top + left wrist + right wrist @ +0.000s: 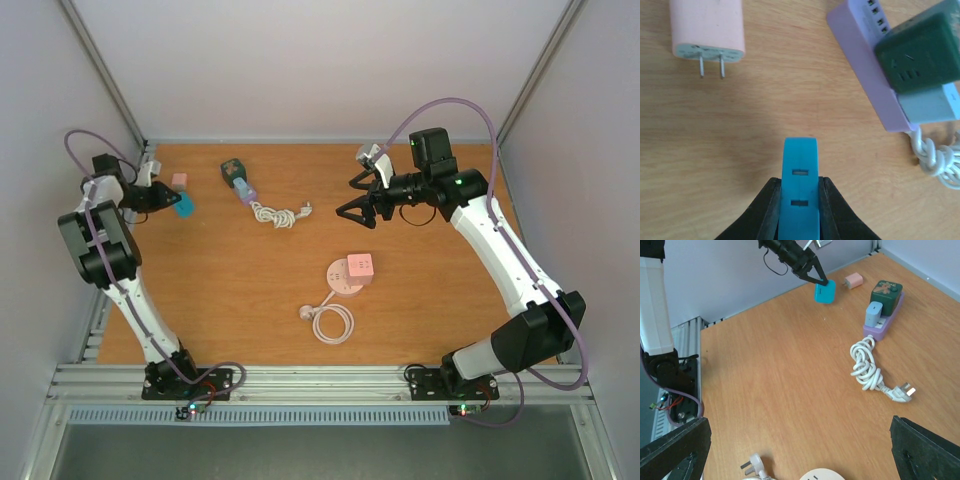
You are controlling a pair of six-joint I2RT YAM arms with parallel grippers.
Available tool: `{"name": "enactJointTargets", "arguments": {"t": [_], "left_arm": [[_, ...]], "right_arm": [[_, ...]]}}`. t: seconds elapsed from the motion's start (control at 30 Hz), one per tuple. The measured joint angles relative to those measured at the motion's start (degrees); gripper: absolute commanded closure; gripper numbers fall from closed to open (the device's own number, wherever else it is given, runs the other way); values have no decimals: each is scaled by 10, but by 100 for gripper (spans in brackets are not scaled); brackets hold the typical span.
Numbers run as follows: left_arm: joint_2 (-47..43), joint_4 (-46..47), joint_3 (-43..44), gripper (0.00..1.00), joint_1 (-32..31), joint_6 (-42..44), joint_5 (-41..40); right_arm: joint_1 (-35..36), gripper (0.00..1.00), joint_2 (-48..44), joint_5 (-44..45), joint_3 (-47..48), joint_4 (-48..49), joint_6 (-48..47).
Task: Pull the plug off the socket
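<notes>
My left gripper (799,200) is shut on a blue socket block (800,185) with two slots in its face, held at the table's far left (185,206). A pink plug (707,27) lies apart from it on the wood, its two bare prongs pointing toward the block; it also shows in the top view (179,180) and the right wrist view (854,280). My right gripper (360,205) is wide open and empty, raised over the table's right middle; its fingertips (925,450) frame the right wrist view.
A purple power strip (867,65) carries a dark green adapter (920,52) and a pale blue one (930,105), with a knotted white cable (275,213). A round white socket with a pink cube (352,272) and its coiled cord (330,322) lie mid-table.
</notes>
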Motion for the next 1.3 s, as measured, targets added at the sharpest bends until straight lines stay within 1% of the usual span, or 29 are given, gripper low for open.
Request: {"name": "enactJointTargets", "arguments": {"t": [0.17, 0.27, 0.3, 0.43, 0.67, 0.73, 0.87, 0.93, 0.97, 1.0, 1.17, 1.3], "left_arm": [[49, 0, 34, 93, 6, -3, 0], [64, 0, 47, 89, 14, -11, 17], [66, 1, 50, 84, 16, -14, 19], [70, 9, 50, 72, 27, -32, 25], [87, 21, 50, 53, 50, -48, -15], [91, 20, 50, 46, 52, -48, -24], [90, 20, 50, 28, 51, -42, -35], [86, 21, 50, 14, 49, -38, -39], [83, 23, 49, 5, 48, -40, -44], [78, 25, 46, 1, 48, -36, -50], [33, 31, 13, 0, 48, -19, -78], [-29, 30, 10, 0, 42, 14, -98]], "right_arm": [[0, 1, 0, 10, 0, -2, 0], [0, 1, 0, 15, 0, -4, 0], [0, 1, 0, 16, 0, -4, 0], [0, 1, 0, 21, 0, -5, 0], [0, 2, 0, 25, 0, -7, 0], [0, 1, 0, 25, 0, -7, 0], [0, 1, 0, 25, -2, -9, -1], [0, 1, 0, 25, -5, -9, -2], [0, 2, 0, 25, -6, -10, -3], [0, 1, 0, 26, -8, -11, -5], [0, 1, 0, 30, -28, -22, -32], [-1, 2, 0, 37, -48, -32, -65]]}}
